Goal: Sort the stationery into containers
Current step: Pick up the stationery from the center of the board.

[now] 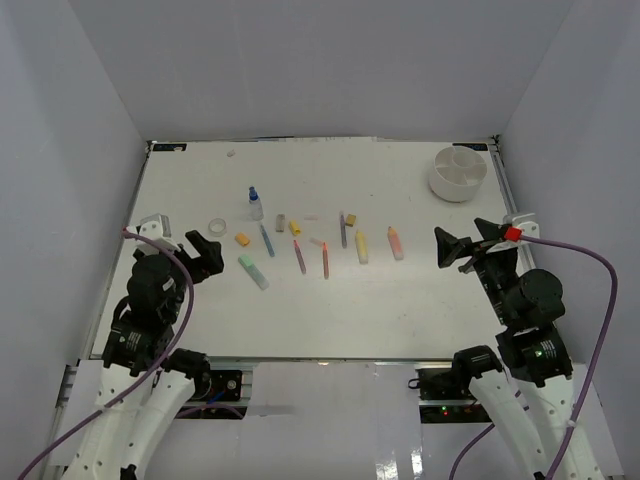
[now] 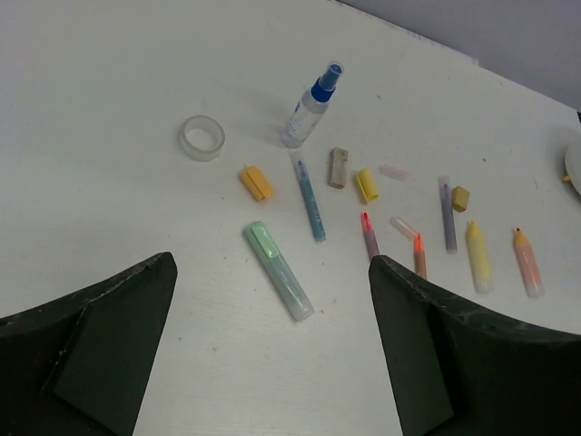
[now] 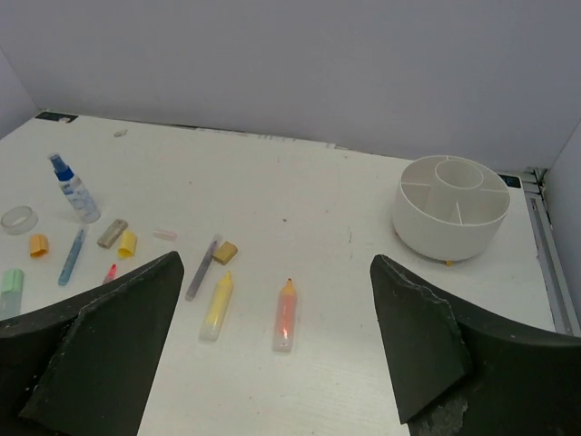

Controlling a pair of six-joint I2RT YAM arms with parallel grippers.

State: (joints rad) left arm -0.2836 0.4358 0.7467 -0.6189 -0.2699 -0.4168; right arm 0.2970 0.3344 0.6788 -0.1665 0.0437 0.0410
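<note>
The stationery lies in a loose row across the table's middle: a blue-capped bottle [image 1: 255, 203], tape ring [image 1: 216, 224], green highlighter [image 1: 253, 271], blue pen [image 1: 267, 240], yellow highlighter [image 1: 361, 246] and orange highlighter [image 1: 395, 242], with small erasers and thin pens between them. The white divided container [image 1: 458, 173] stands at the back right. My left gripper [image 1: 185, 240] hovers open at the row's left end, the green highlighter [image 2: 279, 271] lying just ahead of its fingers. At the right, my right gripper [image 1: 468, 245] is open and empty, facing the orange highlighter [image 3: 285, 314] and the container [image 3: 451, 207].
Grey walls enclose the white table [image 1: 320, 310] on three sides. A small white speck [image 1: 231, 154] lies near the back edge. A purple cable [image 1: 590, 270] loops beside the right arm.
</note>
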